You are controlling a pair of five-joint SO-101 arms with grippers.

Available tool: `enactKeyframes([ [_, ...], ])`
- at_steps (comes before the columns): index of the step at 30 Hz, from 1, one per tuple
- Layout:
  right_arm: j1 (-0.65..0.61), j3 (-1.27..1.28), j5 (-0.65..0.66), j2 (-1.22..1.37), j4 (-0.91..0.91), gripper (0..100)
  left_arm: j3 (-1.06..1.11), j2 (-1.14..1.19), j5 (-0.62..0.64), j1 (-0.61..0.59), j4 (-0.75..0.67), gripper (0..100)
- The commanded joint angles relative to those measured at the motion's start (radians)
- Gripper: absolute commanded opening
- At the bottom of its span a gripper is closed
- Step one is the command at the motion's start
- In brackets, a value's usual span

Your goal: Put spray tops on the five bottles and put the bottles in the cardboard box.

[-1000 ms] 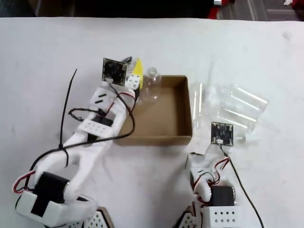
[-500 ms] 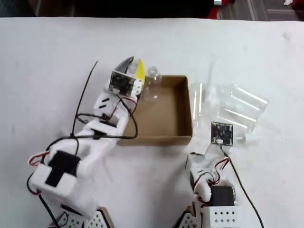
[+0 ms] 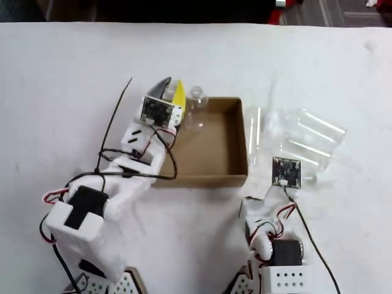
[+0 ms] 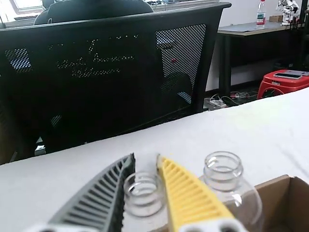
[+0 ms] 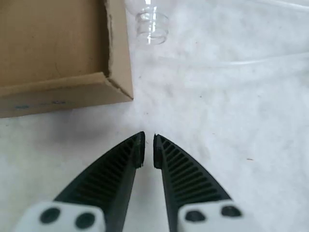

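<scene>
My left gripper (image 4: pixel 145 166) has its grey and yellow fingers closed around the neck of a clear bottle (image 4: pixel 143 194) with no spray top on it. From above, this gripper (image 3: pixel 171 87) sits at the far left corner of the cardboard box (image 3: pixel 237 139). A second open-necked bottle (image 4: pixel 223 174) stands right beside it, by the corner of the box (image 4: pixel 286 193); from above this bottle (image 3: pixel 195 95) leans over the box corner. My right gripper (image 5: pixel 148 150) is shut and empty, low over the table just off the near right corner of the box (image 5: pixel 58 46).
Several clear bottles (image 3: pixel 301 139) lie in a loose pile right of the box, and one bottle neck (image 5: pixel 152 23) points toward it. The right arm's base (image 3: pixel 278 257) stands at the near edge. A dark mesh chair (image 4: pixel 111 72) stands beyond the table.
The left arm's rear links have risen and swung toward the box, and its wrist has tilted. Its gripper stays at the box corner. The right arm has not moved.
</scene>
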Motion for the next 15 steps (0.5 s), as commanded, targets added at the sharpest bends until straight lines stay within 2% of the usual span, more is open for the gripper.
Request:
enactKeyframes([
  [1, -0.002, 0.009, 0.002, -0.005, 0.01, 1.8, -0.034, 0.008, 0.0, -0.015, -0.028, 2],
  [6, -0.002, 0.009, 0.002, -0.005, 0.01, 1.8, -0.032, 0.008, 0.0, -0.016, -0.028, 3],
  [12, -0.002, 0.009, 0.002, -0.005, 0.01, 1.8, -0.028, 0.008, 0.003, -0.016, -0.026, 17],
  [15, -0.002, 0.009, 0.002, -0.005, 0.01, 1.8, -0.029, 0.008, 0.041, -0.016, -0.023, 19],
])
